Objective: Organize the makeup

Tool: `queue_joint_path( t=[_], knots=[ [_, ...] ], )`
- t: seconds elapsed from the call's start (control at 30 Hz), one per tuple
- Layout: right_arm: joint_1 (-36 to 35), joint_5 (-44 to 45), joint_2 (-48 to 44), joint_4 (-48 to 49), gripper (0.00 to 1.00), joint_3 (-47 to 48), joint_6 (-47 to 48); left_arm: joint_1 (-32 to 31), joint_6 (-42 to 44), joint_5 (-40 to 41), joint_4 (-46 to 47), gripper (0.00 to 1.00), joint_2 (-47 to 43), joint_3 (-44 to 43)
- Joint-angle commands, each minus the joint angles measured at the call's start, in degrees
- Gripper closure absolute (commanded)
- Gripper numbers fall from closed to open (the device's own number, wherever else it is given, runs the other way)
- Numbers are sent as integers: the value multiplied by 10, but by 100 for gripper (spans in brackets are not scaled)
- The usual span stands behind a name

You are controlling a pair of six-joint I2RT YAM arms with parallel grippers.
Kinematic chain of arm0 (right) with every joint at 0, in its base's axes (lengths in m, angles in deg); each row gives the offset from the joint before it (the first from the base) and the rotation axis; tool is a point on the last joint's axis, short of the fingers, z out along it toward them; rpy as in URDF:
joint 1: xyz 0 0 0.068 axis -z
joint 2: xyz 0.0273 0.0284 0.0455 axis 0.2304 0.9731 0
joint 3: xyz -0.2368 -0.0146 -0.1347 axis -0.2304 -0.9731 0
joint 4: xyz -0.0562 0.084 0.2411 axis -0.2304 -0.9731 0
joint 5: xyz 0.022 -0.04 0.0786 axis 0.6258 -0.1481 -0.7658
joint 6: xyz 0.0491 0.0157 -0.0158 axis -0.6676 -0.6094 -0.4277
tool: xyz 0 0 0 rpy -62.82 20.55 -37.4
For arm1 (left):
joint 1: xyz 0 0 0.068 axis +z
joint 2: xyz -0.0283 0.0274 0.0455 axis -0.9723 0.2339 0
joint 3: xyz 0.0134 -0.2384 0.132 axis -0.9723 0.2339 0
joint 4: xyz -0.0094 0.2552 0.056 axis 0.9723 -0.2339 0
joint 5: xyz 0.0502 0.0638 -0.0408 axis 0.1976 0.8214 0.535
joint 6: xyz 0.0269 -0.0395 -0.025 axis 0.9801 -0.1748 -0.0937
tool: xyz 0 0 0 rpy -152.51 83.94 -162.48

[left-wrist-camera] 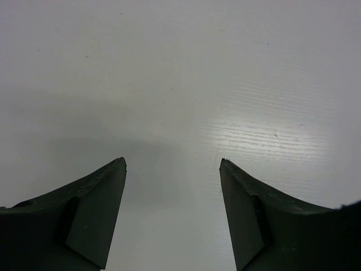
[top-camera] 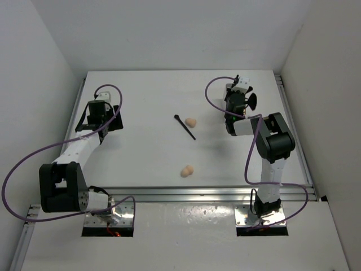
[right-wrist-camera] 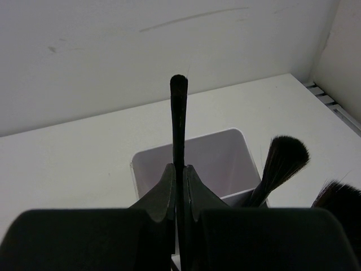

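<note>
My right gripper (right-wrist-camera: 179,168) is shut on a thin black brush (right-wrist-camera: 179,118), held upright over a compartment of the white box (right-wrist-camera: 225,148). Two more black brushes stand in the box, one with a bushy head (right-wrist-camera: 285,158) and one at the right edge (right-wrist-camera: 340,197). In the top view my right gripper (top-camera: 236,104) is at the back right, hiding most of the box. A black brush (top-camera: 185,126) lies mid-table with a peach sponge (top-camera: 191,122) beside it. A second peach sponge (top-camera: 187,170) lies nearer the front. My left gripper (left-wrist-camera: 173,164) is open and empty over bare table, at the left (top-camera: 102,110).
White walls close in the table on the left, back and right. A metal rail (top-camera: 197,193) runs along the table's near edge in front of the arm bases. Purple cables loop off both arms.
</note>
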Motion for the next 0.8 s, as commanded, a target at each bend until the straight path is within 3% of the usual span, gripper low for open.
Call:
queue_joint_path(
  t=[0.0, 0.77],
  knots=[
    [-9, 0, 9, 16, 100, -11, -28, -6, 5, -1, 16, 27, -14, -13],
    [-16, -18, 21, 15, 100, -6, -65, -12, 31, -13, -18, 27, -14, -43]
  ],
)
